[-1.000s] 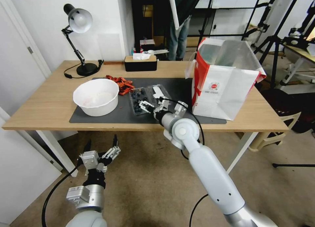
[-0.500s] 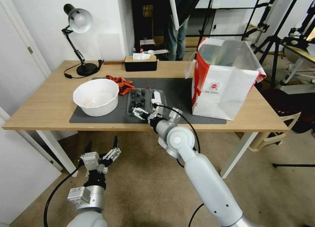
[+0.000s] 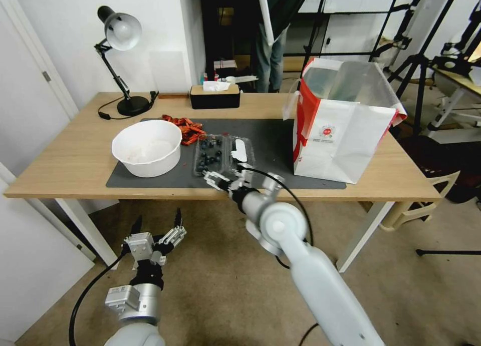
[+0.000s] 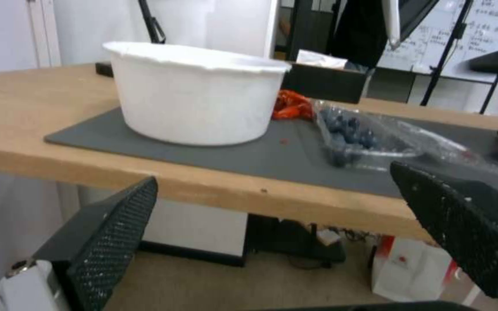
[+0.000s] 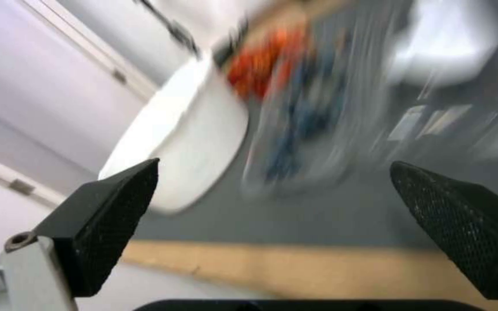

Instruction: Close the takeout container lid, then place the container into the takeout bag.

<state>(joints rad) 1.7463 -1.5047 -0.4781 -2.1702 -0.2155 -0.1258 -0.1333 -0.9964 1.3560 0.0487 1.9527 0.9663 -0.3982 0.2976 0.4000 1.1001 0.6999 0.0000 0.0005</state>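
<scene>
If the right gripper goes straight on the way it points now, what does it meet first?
Most likely the takeout container. The right gripper, jaws open, sits at the mat's near edge aiming at the berry half, with the white bowl off to one side. Its height above the mat is unclear.

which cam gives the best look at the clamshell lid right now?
Head view: the lid lies flat, open, label up, beside the berry half of the takeout container. Left wrist view shows the lid edge-on as a thin clear sheet. Right wrist view is motion-blurred, so the lid can't be made out.
</scene>
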